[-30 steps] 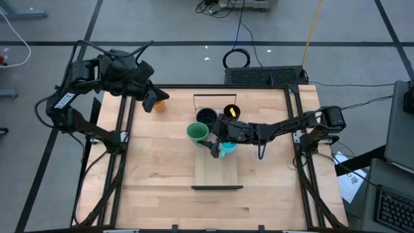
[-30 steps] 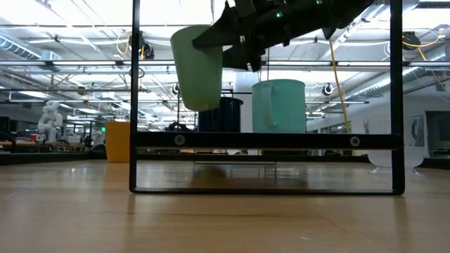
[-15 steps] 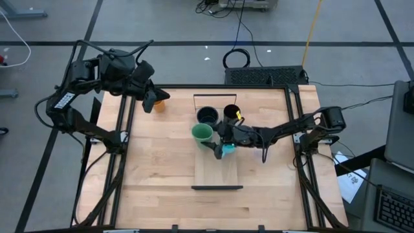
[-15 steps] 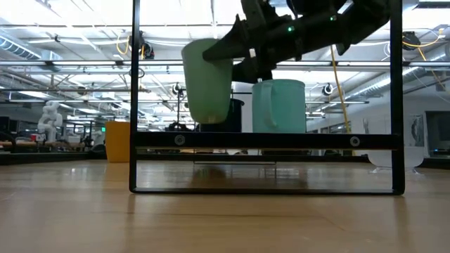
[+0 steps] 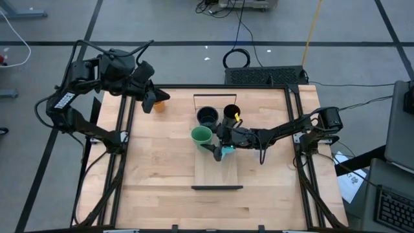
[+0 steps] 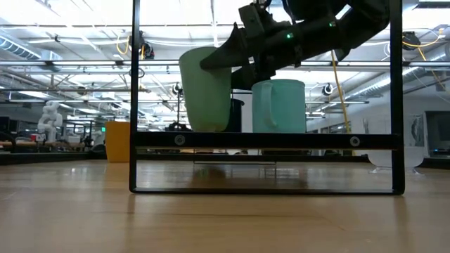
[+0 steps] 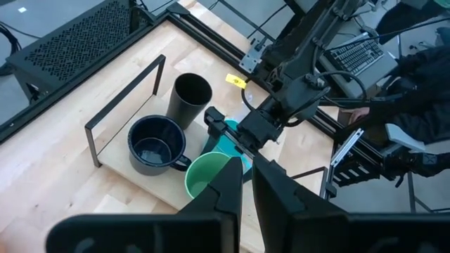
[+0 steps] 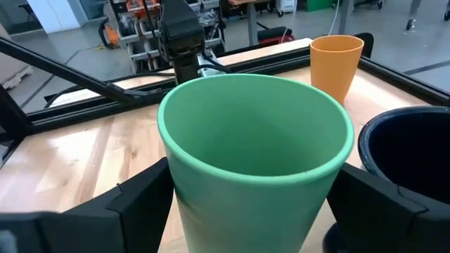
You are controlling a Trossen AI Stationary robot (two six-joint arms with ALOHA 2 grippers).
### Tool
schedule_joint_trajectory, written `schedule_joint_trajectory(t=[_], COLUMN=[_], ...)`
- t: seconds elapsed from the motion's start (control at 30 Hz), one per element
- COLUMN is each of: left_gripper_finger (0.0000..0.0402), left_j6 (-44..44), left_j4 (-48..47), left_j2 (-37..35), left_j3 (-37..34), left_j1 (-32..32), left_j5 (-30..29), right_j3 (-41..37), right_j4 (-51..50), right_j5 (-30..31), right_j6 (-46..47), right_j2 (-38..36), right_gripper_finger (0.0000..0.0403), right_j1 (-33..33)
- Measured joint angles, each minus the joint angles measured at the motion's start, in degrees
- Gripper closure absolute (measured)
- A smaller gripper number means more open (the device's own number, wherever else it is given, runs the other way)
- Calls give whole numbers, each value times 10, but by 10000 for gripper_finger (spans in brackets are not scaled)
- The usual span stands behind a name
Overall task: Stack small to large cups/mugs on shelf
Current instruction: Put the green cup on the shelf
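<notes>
My right gripper reaches in from the table's right and is shut on the green cup, over the shelf. On the shelf's far part stand the dark mug and the tall black cup. The bright blue mug sits just beside the green cup, under my right wrist. The orange cup stands on the tabletop at the far left, well below my left gripper, which is shut and touches nothing. A pale clear cup shows at the right in the low view. My right gripper pinches the green cup by its wall below the rim, one finger on each outer side. The fingers come level from the table's right. The cup is upright with its base at shelf height; whether it rests there I cannot tell.
The shelf's near half is bare wood. A black metal frame edges the table. The dark mug stands close beside the held cup, and the blue mug on its other side.
My right gripper has come down toward the shelf, carrying the green cup. The cup was tilted and raised a second ago; now it stands upright, lower, and slightly closer to the blue mug. The grip has stayed shut on it.
</notes>
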Motion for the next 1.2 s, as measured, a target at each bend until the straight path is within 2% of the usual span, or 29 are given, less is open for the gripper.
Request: schedule_joint_trajectory(t=[0.33, 1.0, 1.2], left_gripper_finger=[369, 369, 369], left_j6=[0, 7, 9], left_j4=[1, -2, -2], left_j2=[0, 0, 0], left_j3=[0, 0, 0], left_j1=[0, 0, 0], left_j5=[0, 0, 0], right_j3=[1, 1, 0], right_j4=[34, 45, 41], right_j5=[-5, -13, -13], right_j6=[11, -8, -6], right_j2=[36, 33, 32], right_gripper_finger=[85, 82, 63], right_j1=[3, -1, -1])
